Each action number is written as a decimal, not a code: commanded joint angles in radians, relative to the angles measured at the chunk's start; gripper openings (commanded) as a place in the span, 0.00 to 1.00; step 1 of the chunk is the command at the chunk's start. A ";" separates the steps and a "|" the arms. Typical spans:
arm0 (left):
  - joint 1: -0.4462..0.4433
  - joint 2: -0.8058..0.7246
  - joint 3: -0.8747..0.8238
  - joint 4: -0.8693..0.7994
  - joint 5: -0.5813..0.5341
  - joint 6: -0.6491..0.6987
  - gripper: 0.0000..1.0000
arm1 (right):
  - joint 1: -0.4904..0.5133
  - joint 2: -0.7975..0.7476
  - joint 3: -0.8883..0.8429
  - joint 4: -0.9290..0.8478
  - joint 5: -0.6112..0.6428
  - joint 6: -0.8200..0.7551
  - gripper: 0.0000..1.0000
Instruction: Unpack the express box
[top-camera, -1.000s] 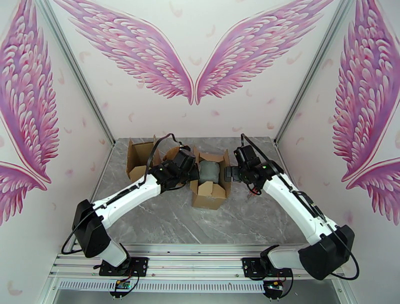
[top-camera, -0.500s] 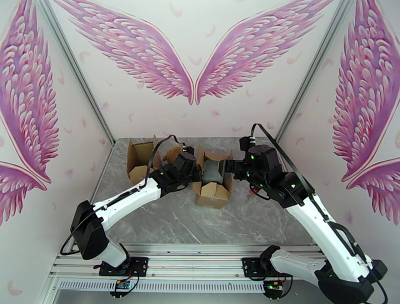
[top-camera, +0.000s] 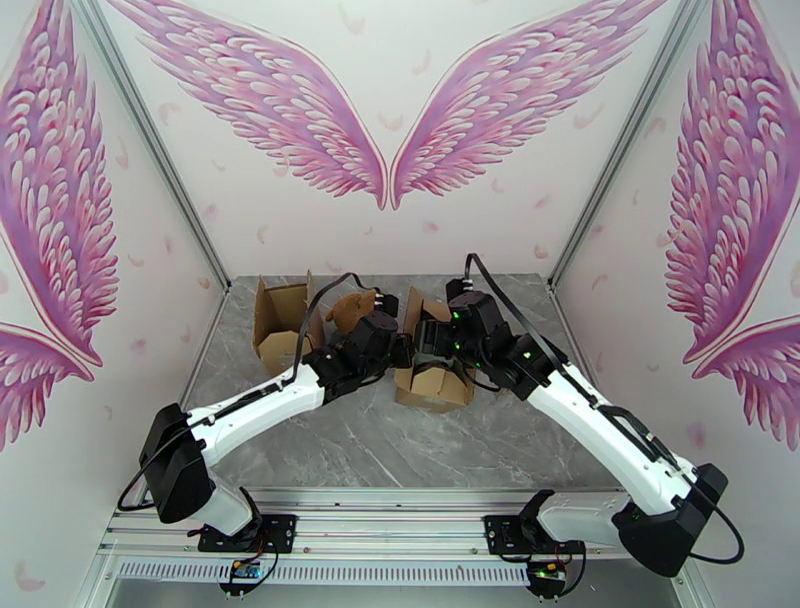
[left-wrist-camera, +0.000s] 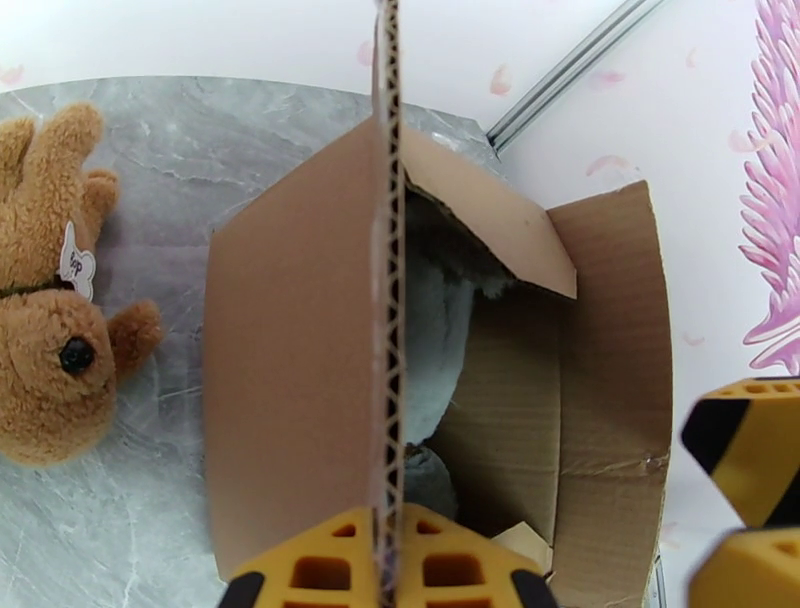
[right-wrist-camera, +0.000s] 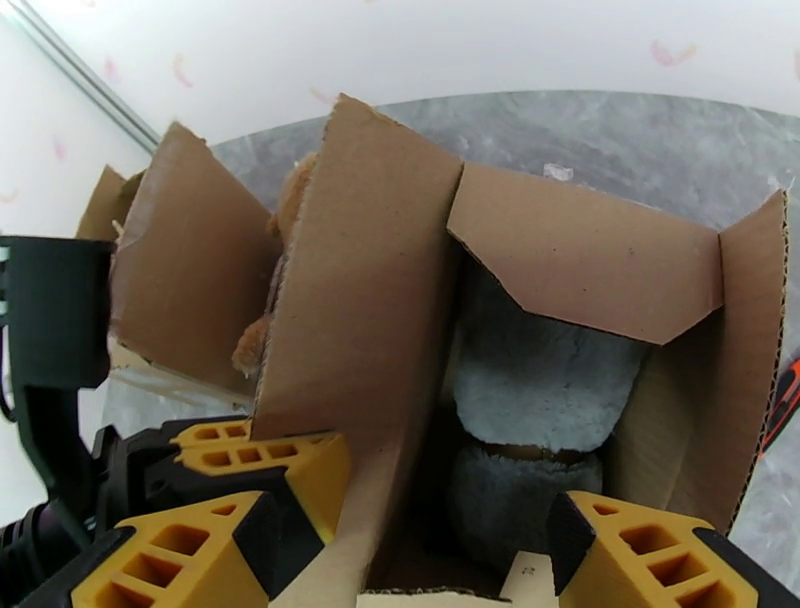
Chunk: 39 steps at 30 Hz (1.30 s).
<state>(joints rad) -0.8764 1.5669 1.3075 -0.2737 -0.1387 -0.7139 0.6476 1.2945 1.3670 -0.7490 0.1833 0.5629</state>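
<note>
Box (top-camera: 432, 385) sits open near the middle of the grey table (top-camera: 350, 440), flaps up, with a second opened box (top-camera: 280, 320) well apart at the far left. Inside lies a grey soft toy (right-wrist-camera: 540, 380), fluffy and in what looks like 2 lumps, though the shadow makes it hard to say whether it is 1 piece. A brown teddy bear (left-wrist-camera: 50, 330) lies on the table just beside the box's left wall, already out.

The left gripper (left-wrist-camera: 385, 570) is pinched narrow on the left flap, whose edge runs up between its 2 yellow fingers, holding the box in place. The right gripper (right-wrist-camera: 415, 520) is spread wide above the opening, 1 finger to each side of the grey toy and touching nothing.

Within the last second the right arm has left the outside of the right wall, risen and swung over the top. That suggests the flaps are done with and the reach for the grey toy comes next, probably a straight descent.
</note>
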 joint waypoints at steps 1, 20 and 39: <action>-0.010 -0.046 -0.001 0.081 -0.027 0.015 0.00 | 0.007 0.020 -0.040 0.040 0.055 0.038 0.73; -0.021 -0.019 -0.011 0.087 -0.016 0.033 0.00 | 0.001 0.195 -0.145 0.180 0.277 0.164 0.79; -0.025 0.015 0.000 0.051 -0.036 0.019 0.00 | -0.039 0.373 -0.195 0.369 0.199 0.170 0.55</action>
<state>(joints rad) -0.8818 1.5806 1.2922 -0.2829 -0.2073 -0.6991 0.6106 1.6516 1.1980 -0.4213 0.4255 0.7322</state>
